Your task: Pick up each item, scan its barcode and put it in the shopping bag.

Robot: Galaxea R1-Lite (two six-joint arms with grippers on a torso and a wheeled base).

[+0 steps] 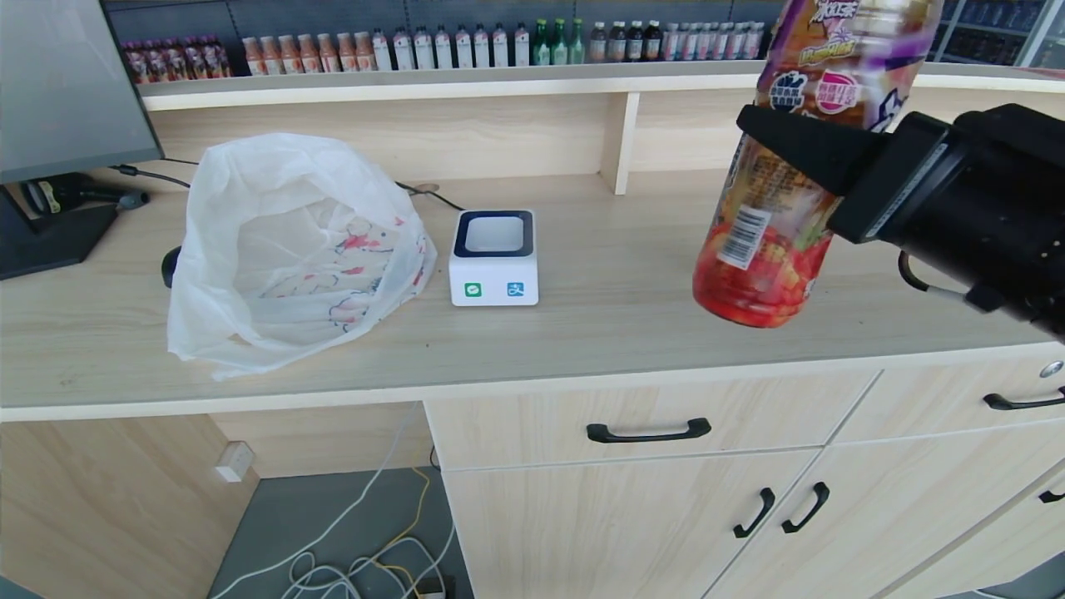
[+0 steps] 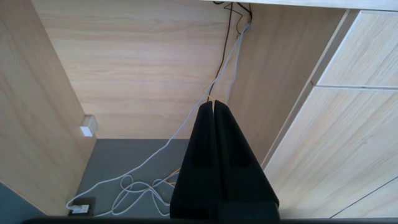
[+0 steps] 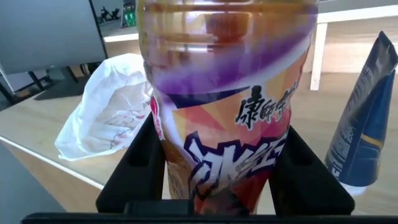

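The right end effector (image 1: 786,154) pinches a drink bottle (image 1: 770,241) around its middle, with its fingers (image 3: 140,168) pressed against either side of the label. The bottle is held up in the air, base down and slightly tilted (its barcode (image 1: 743,237) faces the head camera). It is to the right of the white scanner (image 1: 494,258) and well apart from it.

The scanner stands on the desk (image 1: 616,333). Just to its left lies the white shopping bag (image 1: 291,249), its mouth open toward the front. A blue tube (image 3: 364,124) stands upright on the desk near the held bottle.

The left end effector (image 2: 213,112) has its fingers pressed together with nothing between them. It hangs low before the open space under the desk, where cables (image 2: 143,180) lie on the floor.
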